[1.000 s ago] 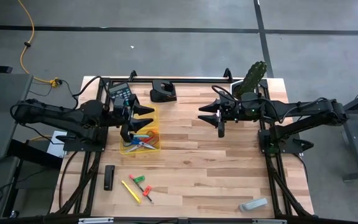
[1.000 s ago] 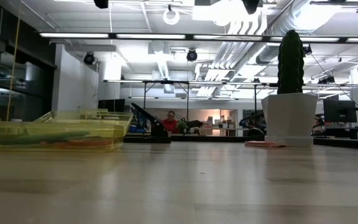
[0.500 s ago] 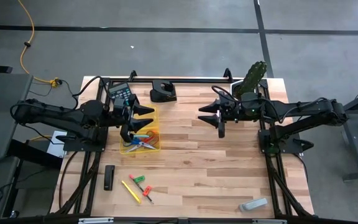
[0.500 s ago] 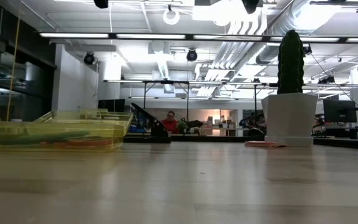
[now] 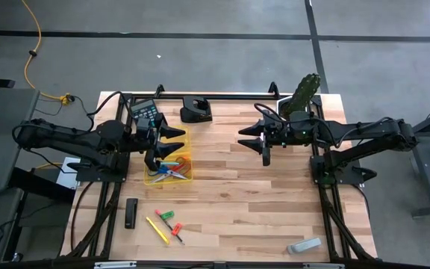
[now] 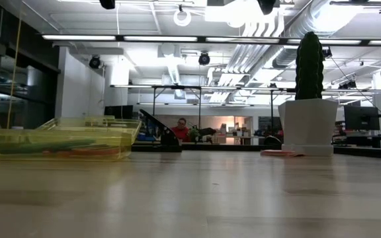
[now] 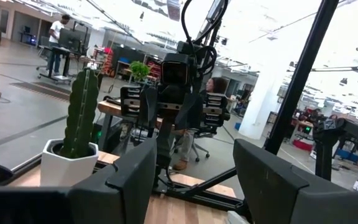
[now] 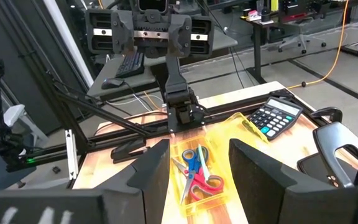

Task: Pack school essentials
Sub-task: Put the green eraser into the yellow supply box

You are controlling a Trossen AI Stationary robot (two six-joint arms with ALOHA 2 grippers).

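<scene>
A clear yellow tray (image 5: 157, 178) sits on the table's left half. Blue-handled scissors (image 8: 194, 159) and red-handled scissors (image 8: 207, 183) lie flat in it. My left gripper (image 5: 178, 142) hovers open over the tray's far part, fingers pointing right. My right gripper (image 5: 243, 139) hovers open at the table's middle, facing the left one. A yellow pen (image 5: 157, 230) and short green and red pens (image 5: 169, 218) lie on the wood near the near edge. A pink pad (image 6: 280, 153) lies flat beside the cactus pot.
A calculator (image 5: 146, 112) and a black holder (image 5: 196, 110) stand at the far edge. A cactus in a white pot (image 6: 307, 125) is at the far right. A black bar (image 5: 131, 213) and a grey piece (image 5: 304, 245) lie near the near edge. A person sits in the room behind.
</scene>
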